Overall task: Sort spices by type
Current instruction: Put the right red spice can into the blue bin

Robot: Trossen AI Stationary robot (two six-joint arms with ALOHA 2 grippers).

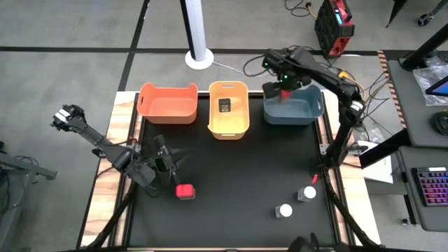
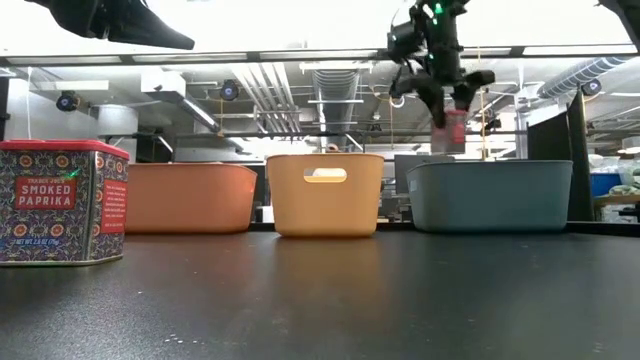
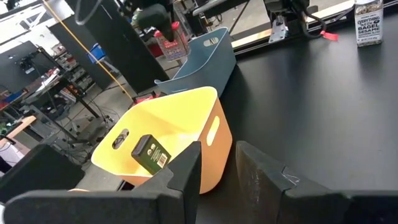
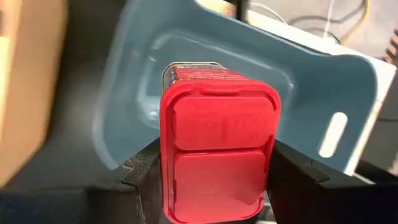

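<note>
A robotics lab: exposed ceiling ducts (image 2: pixel 335 95) and strip lights run across the top of the low view, cables (image 1: pixel 308 7) trail over grey carpet tiles at the high view's upper right, and a keyboard (image 1: pixel 432 189) sits on a desk at right.

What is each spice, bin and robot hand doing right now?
Red tin: held in right hand, above blue bin.
Other red tin: on table.
Black tin: lying in yellow bin.
Orange bin: empty.
Two jars: standing on table.
Left hand: open, empty.
</note>
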